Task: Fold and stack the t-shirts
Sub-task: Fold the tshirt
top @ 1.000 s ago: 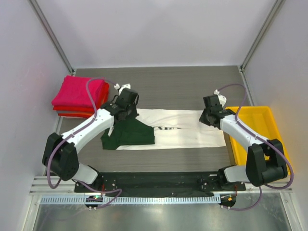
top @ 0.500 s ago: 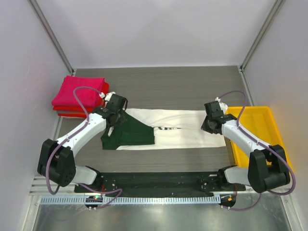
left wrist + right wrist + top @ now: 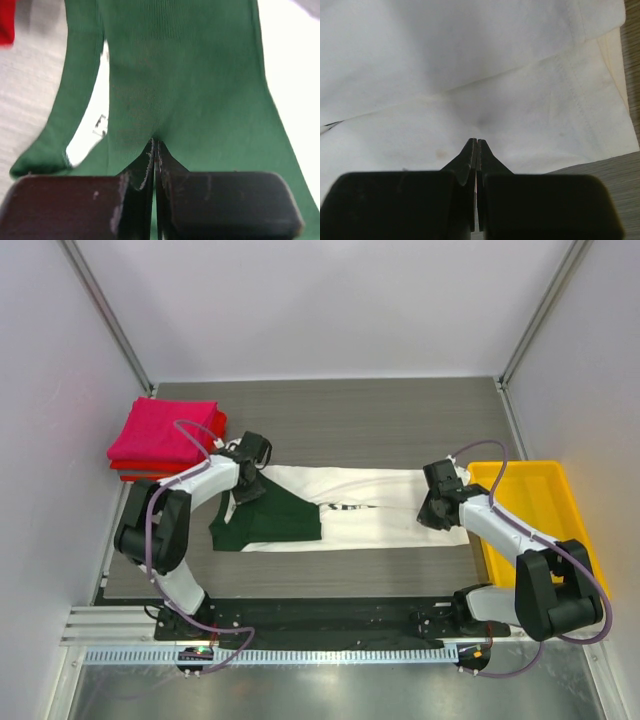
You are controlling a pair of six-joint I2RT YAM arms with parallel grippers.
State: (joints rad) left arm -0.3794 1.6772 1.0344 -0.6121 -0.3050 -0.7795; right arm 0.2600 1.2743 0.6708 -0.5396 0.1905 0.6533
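At the centre of the table point(image 3: 380, 420), one cream-white t-shirt point(image 3: 385, 508) lies partly folded, its green part point(image 3: 268, 522) at 9 o'clock. One folded stack point(image 3: 165, 432), magenta over red, sits at 10. I see both arms reaching low. The left gripper point(image 3: 155, 146) is closed, tips on green cloth. The right gripper point(image 3: 476, 142) is closed, tips on white cloth, near one yellow tray point(image 3: 530, 502) at 3.

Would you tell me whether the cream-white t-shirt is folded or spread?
Partly folded: the cream-white t-shirt lies in a long narrow strip, not yet a square.
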